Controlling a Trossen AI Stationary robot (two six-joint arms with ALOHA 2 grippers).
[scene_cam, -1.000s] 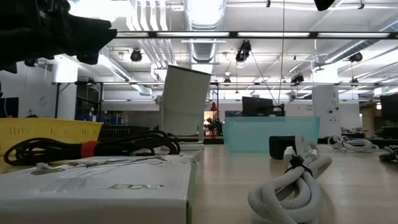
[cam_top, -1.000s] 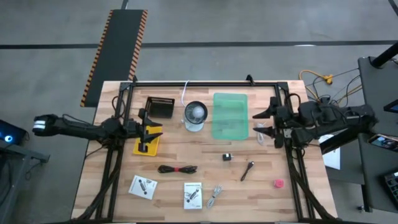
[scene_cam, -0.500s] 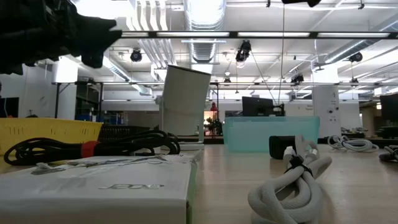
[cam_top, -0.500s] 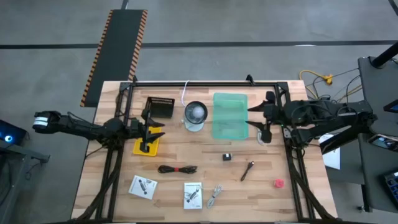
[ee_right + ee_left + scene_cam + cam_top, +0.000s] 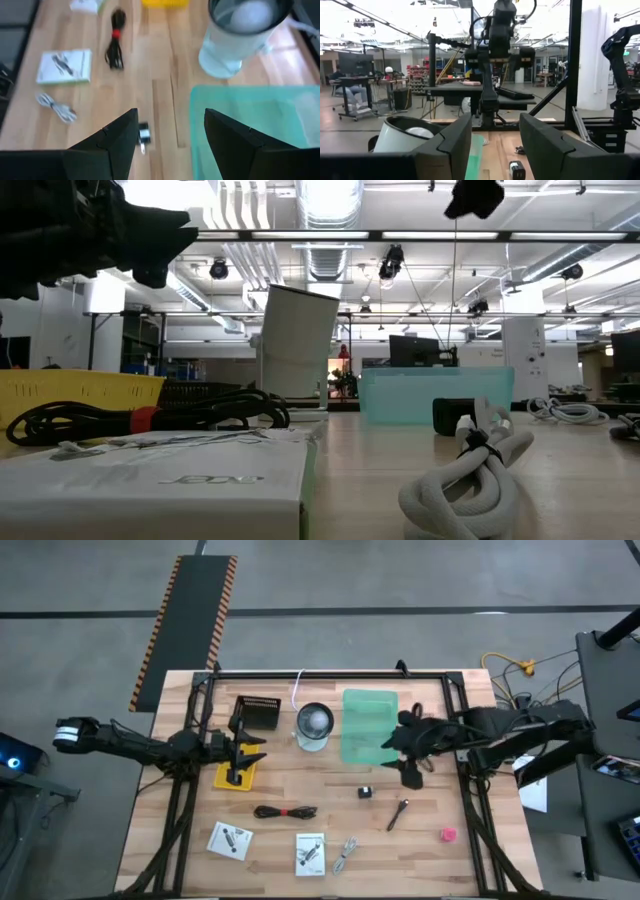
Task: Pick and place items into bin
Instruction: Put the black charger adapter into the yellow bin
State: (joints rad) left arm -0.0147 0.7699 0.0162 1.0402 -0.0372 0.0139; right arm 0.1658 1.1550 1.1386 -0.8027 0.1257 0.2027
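My right claw (image 5: 408, 762) hangs open beside the green bin (image 5: 369, 726), above the tiny black cube (image 5: 366, 792) mid-tabletop. I judge the cube light, rigid, slippery; I'd pinch its flat sides. Left claw (image 5: 243, 750) waits open.

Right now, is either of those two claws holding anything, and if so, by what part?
Nothing is held. The right gripper hangs open beside the green bin; the left gripper is open over the yellow tray.
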